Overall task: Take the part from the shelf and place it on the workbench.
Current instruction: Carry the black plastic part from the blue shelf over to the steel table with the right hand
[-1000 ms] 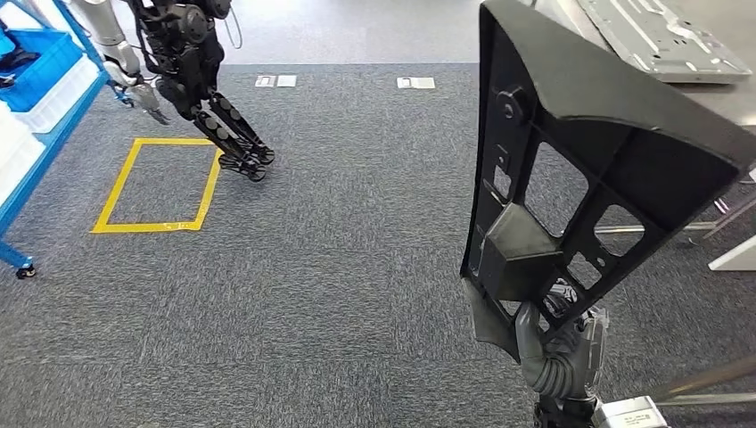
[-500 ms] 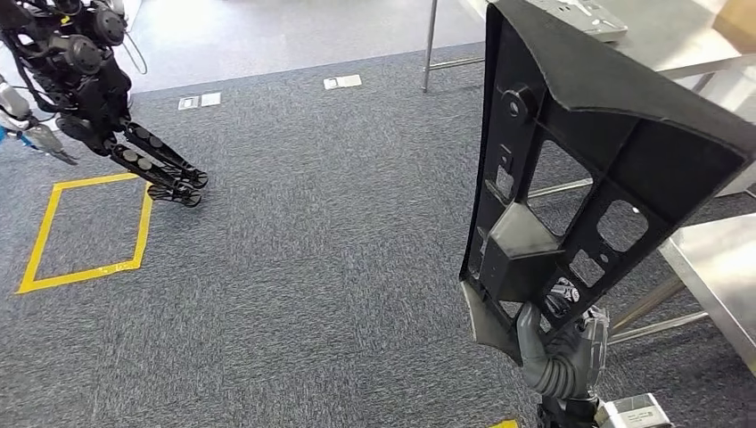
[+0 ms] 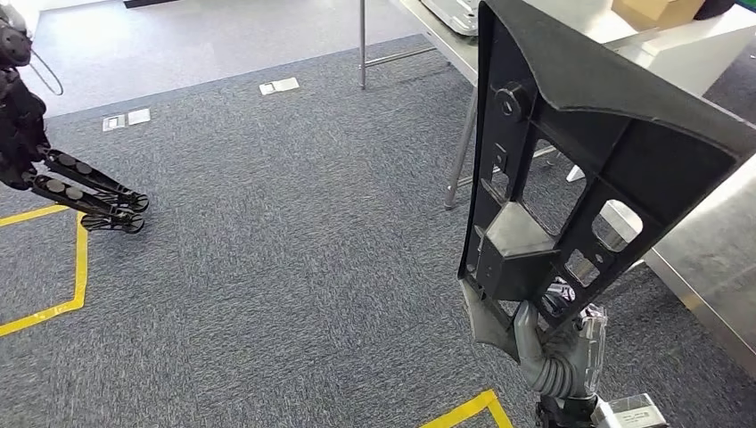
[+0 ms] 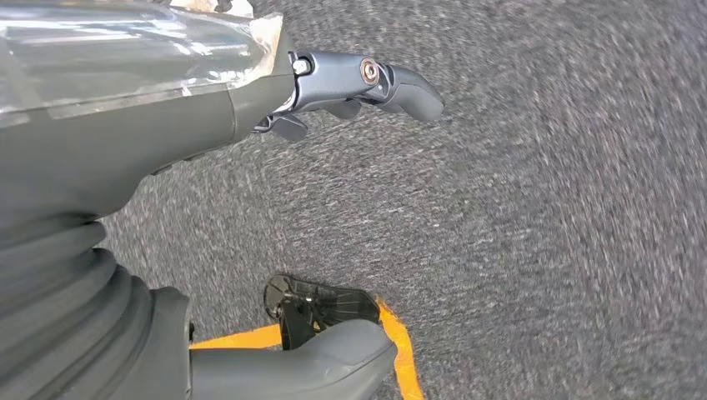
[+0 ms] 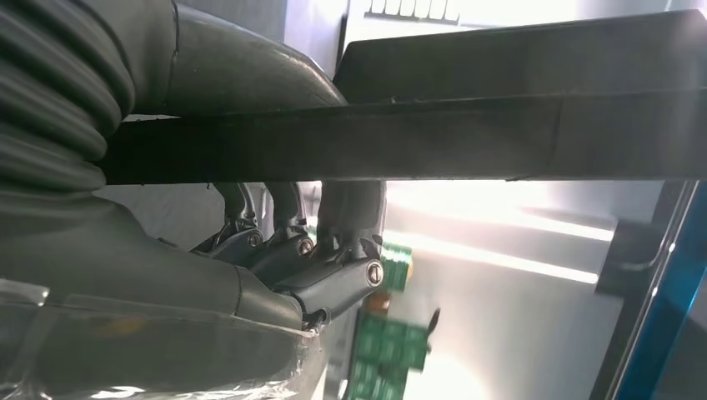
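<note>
Part: black ribbed part [image 3: 571,169] carried upright, high above the carpet [image 3: 294,259], keeping it clear of the floor.
Right hand: right hand [image 3: 557,352] grips its lower edge.
Left hand: left hand [image 4: 250,100] hangs, fingers apart, holding nothing.
Worktop: worktop [image 3: 713,259] close on the right, not yet reached.

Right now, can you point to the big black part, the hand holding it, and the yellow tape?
black part [image 3: 571,116], head view, upper frame.
right hand [image 3: 557,357], head view, grey fingers.
yellow tape [image 3: 80,259], head view, vertical strip.
</note>
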`<state>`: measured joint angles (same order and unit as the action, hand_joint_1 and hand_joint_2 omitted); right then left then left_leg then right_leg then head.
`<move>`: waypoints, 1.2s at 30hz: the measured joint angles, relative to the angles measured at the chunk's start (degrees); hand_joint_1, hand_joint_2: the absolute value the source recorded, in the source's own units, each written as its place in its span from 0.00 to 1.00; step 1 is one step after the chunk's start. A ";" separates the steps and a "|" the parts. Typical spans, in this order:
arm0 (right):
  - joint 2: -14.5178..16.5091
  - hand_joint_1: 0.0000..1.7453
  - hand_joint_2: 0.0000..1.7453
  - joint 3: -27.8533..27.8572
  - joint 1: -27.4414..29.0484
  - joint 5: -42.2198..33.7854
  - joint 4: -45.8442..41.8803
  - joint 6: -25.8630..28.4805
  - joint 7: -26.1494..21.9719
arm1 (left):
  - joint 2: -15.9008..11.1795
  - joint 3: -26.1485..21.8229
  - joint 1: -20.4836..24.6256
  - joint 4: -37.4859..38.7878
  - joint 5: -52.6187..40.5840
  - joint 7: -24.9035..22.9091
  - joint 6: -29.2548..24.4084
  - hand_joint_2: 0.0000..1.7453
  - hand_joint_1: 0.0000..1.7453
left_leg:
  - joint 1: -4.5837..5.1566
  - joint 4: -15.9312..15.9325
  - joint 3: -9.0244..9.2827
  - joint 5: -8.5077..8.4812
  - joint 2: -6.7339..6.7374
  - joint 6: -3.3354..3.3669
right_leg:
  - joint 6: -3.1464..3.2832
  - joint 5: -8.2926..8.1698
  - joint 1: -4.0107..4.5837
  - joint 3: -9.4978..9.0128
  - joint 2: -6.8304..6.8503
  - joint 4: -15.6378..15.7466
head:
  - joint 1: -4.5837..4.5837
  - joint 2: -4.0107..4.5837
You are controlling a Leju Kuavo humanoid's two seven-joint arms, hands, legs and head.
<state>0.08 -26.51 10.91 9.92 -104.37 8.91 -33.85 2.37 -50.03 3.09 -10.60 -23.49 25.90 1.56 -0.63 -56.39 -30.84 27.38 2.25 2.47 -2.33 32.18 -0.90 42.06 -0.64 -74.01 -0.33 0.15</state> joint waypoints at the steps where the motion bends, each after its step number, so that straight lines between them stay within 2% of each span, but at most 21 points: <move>1: -0.01 1.00 1.00 0.08 0.07 0.16 0.01 0.04 0.01 | 0.02 0.00 0.02 0.00 -0.08 0.00 0.02 1.00 0.00 | -0.02 -0.01 0.04 0.05 0.73 -0.08 | -0.55 -0.85 -0.15 -1.16 0.36 1.84 | 0.02 0.00; 3: -0.01 1.00 1.00 0.22 0.10 0.59 0.01 0.20 0.01 | 0.03 0.00 0.07 -0.01 -0.26 0.00 0.07 1.00 0.00 | 0.08 -0.11 0.25 0.31 2.00 -0.48 | -1.43 -3.55 -0.46 -5.89 2.47 10.22 | 0.09 0.00; 5: 0.01 1.00 1.00 0.29 0.09 1.08 0.00 0.58 -0.01 | 0.03 0.00 0.06 -0.04 -0.39 0.01 0.12 1.00 0.00 | 0.37 -0.28 0.51 0.68 3.02 -1.17 | -1.25 -5.34 -0.37 -9.15 4.34 16.00 | 0.02 0.01; 6: 0.01 1.00 1.00 0.39 0.09 1.32 -0.01 0.86 -0.02 | 0.00 0.00 0.10 -0.05 -0.44 0.02 0.13 1.00 0.00 | 0.49 -0.34 0.66 0.79 3.49 -1.49 | -0.86 -5.61 -0.22 -9.49 4.55 16.72 | -0.01 0.01; 8: 0.03 1.00 1.00 0.73 0.14 1.78 -0.11 1.42 -0.03 | 0.01 0.00 0.30 -0.07 -0.55 0.03 0.18 1.00 0.00 | 0.23 -0.33 0.93 0.96 4.32 -2.05 | -0.05 -5.95 -0.27 -9.33 3.28 16.73 | -0.15 0.01; 10: 0.15 1.00 1.00 1.08 0.05 2.12 -0.45 1.79 -0.03 | 0.04 0.01 0.52 -0.08 -0.69 0.07 0.31 1.00 0.00 | -0.22 -2.22 0.29 2.58 2.44 -2.60 | 0.76 -6.24 -0.59 -9.31 2.07 16.88 | -0.23 0.01; 12: 0.34 1.00 1.00 1.25 -0.17 2.32 -0.75 1.92 -0.04 | 0.00 0.01 0.43 -0.07 -0.83 0.11 0.46 1.00 0.00 | -0.47 -8.70 -2.51 6.38 -0.86 -2.88 | 1.46 -6.43 -0.62 -9.27 0.85 16.94 | -0.36 0.00; 14: 0.45 1.00 1.00 1.43 -0.26 2.47 -0.86 1.94 -0.03 | -0.05 0.00 0.13 -0.07 -0.86 0.14 0.54 1.00 0.00 | -0.49 -16.10 -6.14 9.24 -2.09 -2.91 | 1.80 -6.49 -0.33 -9.23 -0.54 16.91 | -0.38 0.00; 15: 0.48 1.00 1.00 1.53 -0.23 2.53 -0.90 1.95 -0.02 | -0.06 0.00 0.04 -0.07 -0.86 0.15 0.61 1.00 0.00 | -0.50 -17.53 -6.99 9.15 -2.23 -2.84 | 1.85 -6.51 -0.22 -9.25 -1.30 16.89 | -0.37 0.00; 17: 0.51 1.00 1.00 1.70 -0.19 2.62 -0.98 1.95 -0.01 | -0.05 0.00 -0.01 -0.07 -0.86 0.19 0.73 1.00 0.00 | -0.50 -13.64 -5.43 5.84 -2.72 -2.47 | 1.83 -6.52 -0.12 -9.40 -2.83 16.82 | -0.37 0.01; 19: 0.56 1.00 1.00 1.77 -0.21 2.68 -1.09 1.95 -0.02 | -0.10 0.00 -0.01 -0.08 -0.86 0.22 0.78 1.00 0.00 | -0.55 -5.61 -1.75 2.12 -5.06 -2.01 | 1.71 -6.57 0.00 -9.46 -4.18 16.69 | -0.34 0.01; 21: 0.58 1.00 1.00 1.85 -0.17 2.75 -1.21 1.95 -0.03 | -0.15 0.00 -0.02 -0.08 -0.86 0.25 0.77 1.00 0.00 | -0.39 -1.55 0.08 0.98 -6.56 -1.78 | 1.31 -6.79 0.06 -9.09 -5.34 16.62 | -0.32 0.01; 23: 0.60 1.00 1.00 1.93 -0.07 2.79 -1.32 1.95 -0.02 | -0.14 0.00 0.07 -0.10 -0.86 0.28 0.76 1.00 0.00 | -0.04 -1.12 0.14 0.79 -5.56 -1.40 | 0.56 -7.18 0.01 -8.44 -6.44 16.78 | -0.33 0.01; 24: 0.61 1.00 1.00 1.98 -0.01 2.81 -1.38 1.95 -0.02 | -0.13 0.00 0.17 -0.10 -0.86 0.30 0.76 1.00 0.00 | 0.02 -0.81 0.16 0.49 -4.92 -1.02 | 0.27 -7.13 -0.02 -8.03 -6.09 16.56 | -0.32 0.01; 26: 0.61 1.00 1.00 2.11 -0.12 2.91 -1.54 1.92 -0.03 | -0.10 -0.01 0.23 -0.12 -0.87 0.35 0.75 1.00 0.00 | -0.11 -0.12 0.18 -0.07 -3.40 -0.20 | 0.28 -5.33 0.20 -6.13 -3.39 13.27 | -0.13 0.01; 28: 0.60 1.00 1.00 2.24 -0.23 2.96 -1.61 1.91 -0.02 | -0.11 -0.03 0.07 -0.13 -0.92 0.37 0.74 1.00 0.00 | -0.04 0.01 0.06 -0.19 -1.78 0.14 | 0.66 -1.89 0.19 -2.65 -0.69 5.90 | 0.08 0.01; 30: 0.59 1.00 1.00 2.33 -0.14 2.95 -1.60 1.91 0.01 | -0.11 -0.05 -0.03 -0.13 -0.95 0.37 0.74 1.00 0.00 | 0.04 -0.01 -0.05 -0.15 -0.20 0.14 | 0.32 -0.04 0.06 -0.26 -0.13 0.45 | 0.10 0.00; 31: 0.58 1.00 1.00 2.36 -0.10 2.97 -1.59 1.91 0.03 | -0.09 -0.06 -0.02 -0.13 -0.95 0.37 0.74 1.00 0.00 | 0.05 -0.02 -0.05 -0.12 0.54 0.10 | -0.14 -0.40 -0.01 -0.73 0.10 0.84 | 0.12 0.00; 33: 0.57 1.00 1.00 2.38 -0.10 3.03 -1.61 1.91 0.07 | -0.03 -0.07 0.03 -0.13 -0.96 0.37 0.74 1.00 0.00 | 0.06 -0.06 0.16 0.03 1.87 -0.15 | -1.12 -2.95 -0.21 -5.02 1.63 8.06 | 0.16 0.00; 35: 0.63 1.00 1.00 2.38 -0.13 3.12 -1.66 1.91 0.14 | -0.03 -0.06 0.06 -0.13 -1.02 0.38 0.75 1.00 0.00 | 0.37 -0.17 0.49 0.38 2.91 -0.72 | -1.17 -5.21 -0.13 -9.21 4.16 15.37 | 0.15 0.00; 36: 0.67 1.00 1.00 2.38 -0.13 3.16 -1.70 1.91 0.19 | -0.04 -0.06 0.07 -0.13 -1.04 0.39 0.76 1.00 0.00 | 0.51 -0.23 0.67 0.54 3.38 -1.03 | -0.87 -5.68 -0.03 -10.04 4.82 16.91 | 0.09 0.00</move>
<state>0.74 -24.13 10.78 13.09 -106.07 10.82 -33.66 2.33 -50.09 3.17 -10.73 -24.53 26.29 2.32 -0.12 -56.61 -30.16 27.92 5.63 1.43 -3.20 26.50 -0.93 32.01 4.18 -57.09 -0.25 0.15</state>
